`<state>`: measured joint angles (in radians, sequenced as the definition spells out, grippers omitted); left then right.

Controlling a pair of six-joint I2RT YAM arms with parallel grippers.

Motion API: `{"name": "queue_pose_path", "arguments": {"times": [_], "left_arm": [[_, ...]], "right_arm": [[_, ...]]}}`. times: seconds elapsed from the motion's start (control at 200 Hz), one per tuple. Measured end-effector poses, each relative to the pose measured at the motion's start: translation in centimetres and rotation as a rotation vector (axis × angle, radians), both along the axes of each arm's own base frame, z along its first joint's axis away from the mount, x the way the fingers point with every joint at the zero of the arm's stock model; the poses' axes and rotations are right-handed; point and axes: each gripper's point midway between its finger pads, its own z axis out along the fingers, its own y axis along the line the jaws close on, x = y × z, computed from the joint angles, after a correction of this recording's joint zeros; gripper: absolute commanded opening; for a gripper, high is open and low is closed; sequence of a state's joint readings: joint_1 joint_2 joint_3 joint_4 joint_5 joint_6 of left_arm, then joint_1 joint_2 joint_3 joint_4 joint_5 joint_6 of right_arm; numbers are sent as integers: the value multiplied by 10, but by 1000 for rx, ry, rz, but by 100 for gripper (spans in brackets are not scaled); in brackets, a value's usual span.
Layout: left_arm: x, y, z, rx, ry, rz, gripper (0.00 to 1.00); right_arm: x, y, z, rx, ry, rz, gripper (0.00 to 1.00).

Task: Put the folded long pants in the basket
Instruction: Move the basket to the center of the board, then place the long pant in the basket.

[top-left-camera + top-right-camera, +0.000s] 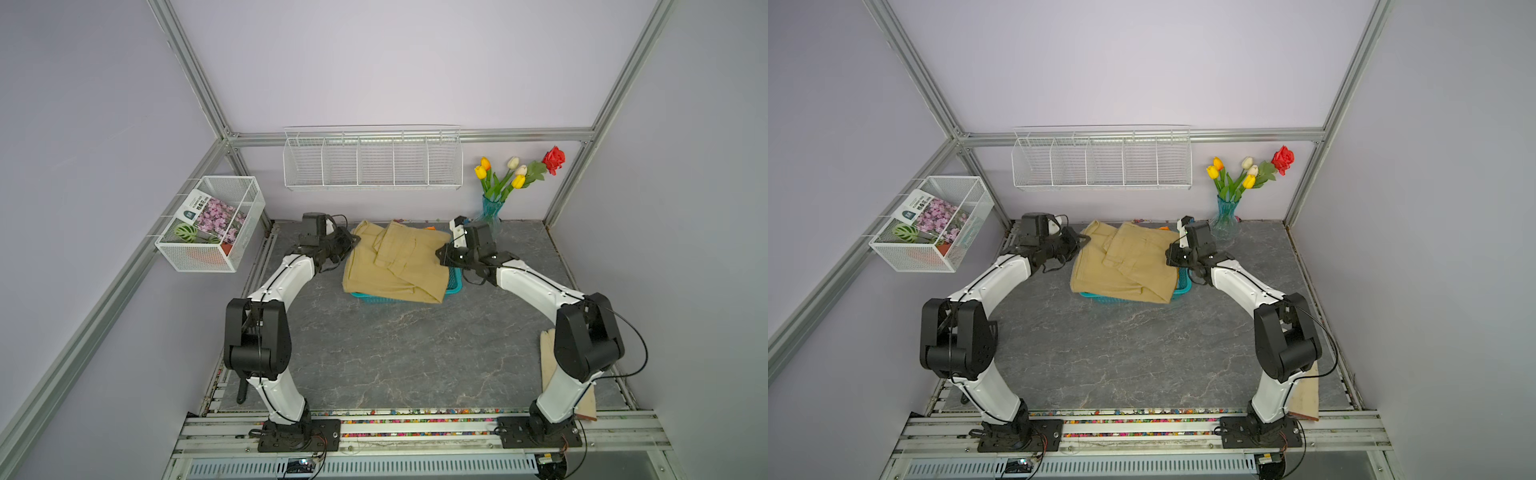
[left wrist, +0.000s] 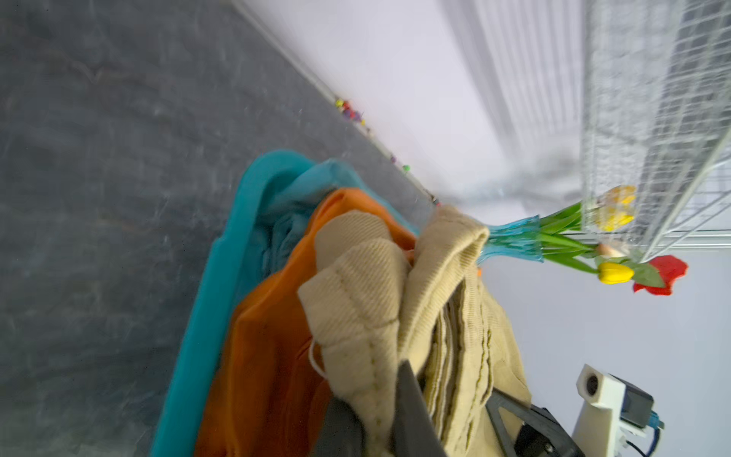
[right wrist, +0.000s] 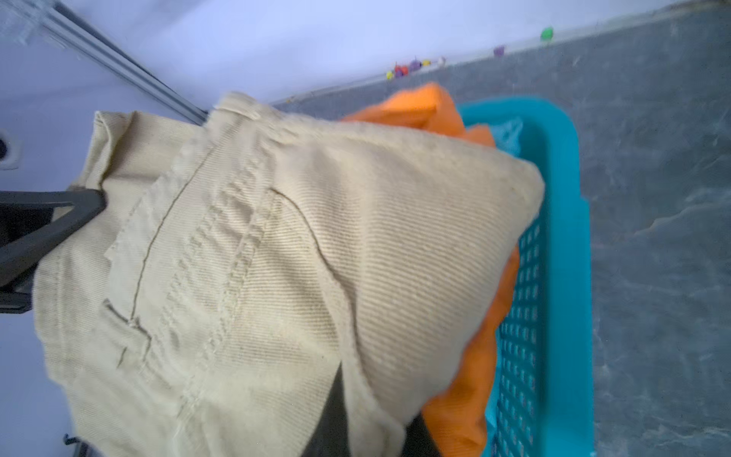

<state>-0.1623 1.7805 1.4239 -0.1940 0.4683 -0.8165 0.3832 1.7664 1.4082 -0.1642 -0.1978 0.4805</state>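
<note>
In both top views the khaki pants (image 1: 397,262) (image 1: 1125,262) cover most of the turquoise basket (image 1: 455,282), so only its near rim and one corner show. The left fingers (image 2: 411,411) and right fingers (image 3: 334,411), half buried in cloth, are clamped tight on opposite edges of the bundle over the basket. The pants are ribbed twill, loosely folded, with seams and a belt loop showing. Beneath them, orange pants (image 2: 269,356) and turquoise pants (image 2: 285,225) lie in the basket, which stands towards the back of the grey surface (image 1: 395,353).
</note>
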Motion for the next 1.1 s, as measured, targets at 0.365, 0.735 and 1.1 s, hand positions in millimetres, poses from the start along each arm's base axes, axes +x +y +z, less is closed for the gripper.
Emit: {"name": "queue_pose_path", "arguments": {"times": [0.365, 0.735, 1.1], "left_arm": [[29, 1, -29, -14, 21, 13, 0], [12, -5, -41, 6, 76, 10, 0], [-59, -13, 106, 32, -172, 26, 0]], "right_arm": [[44, -1, 10, -34, -21, -25, 0], [40, -12, -49, -57, 105, -25, 0], [-19, -26, 85, -16, -126, -19, 0]]}}
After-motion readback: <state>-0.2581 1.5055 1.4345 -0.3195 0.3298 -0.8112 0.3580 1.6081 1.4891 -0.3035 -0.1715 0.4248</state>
